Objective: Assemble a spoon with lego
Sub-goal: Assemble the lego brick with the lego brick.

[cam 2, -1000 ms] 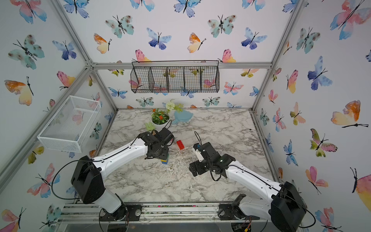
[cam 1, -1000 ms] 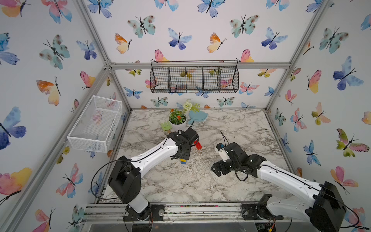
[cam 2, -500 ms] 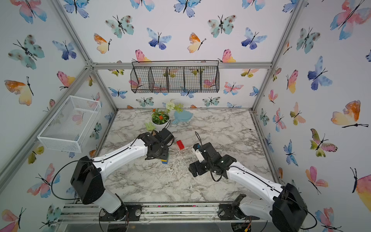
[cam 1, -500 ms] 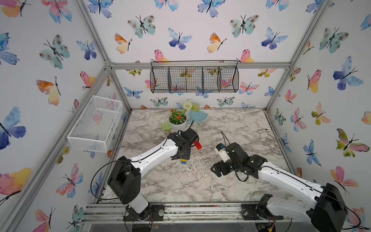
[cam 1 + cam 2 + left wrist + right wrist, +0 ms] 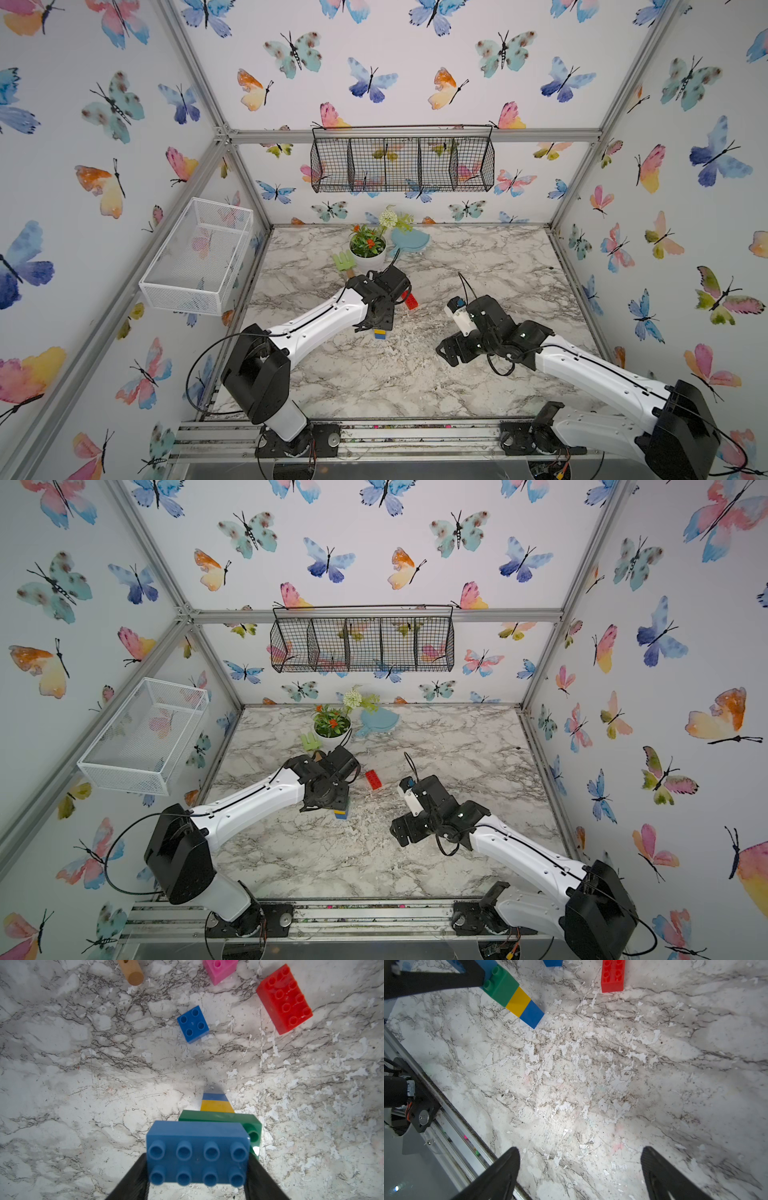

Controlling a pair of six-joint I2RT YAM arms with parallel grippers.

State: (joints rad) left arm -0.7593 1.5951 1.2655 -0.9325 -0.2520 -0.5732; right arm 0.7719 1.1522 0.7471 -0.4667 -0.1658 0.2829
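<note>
One white pot (image 5: 370, 261) is filled with flowers (image 5: 367, 241). The light-blue brick (image 5: 197, 1136) of the spoon (image 5: 518, 1001) is clamped by the left gripper (image 5: 197, 1167); the right gripper (image 5: 580, 1149) is spread wide.

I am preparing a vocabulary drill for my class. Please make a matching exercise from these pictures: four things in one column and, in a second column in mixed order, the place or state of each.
Column one
1. light-blue brick
2. red brick
3. yellow brick
4. right tool

Column two
A. open, holding nothing
B. stacked between the green brick and a dark-blue brick
C. lying loose on the table
D. gripped by the left tool

Pairs: 1-D, 2-C, 3-B, 4-A
</note>
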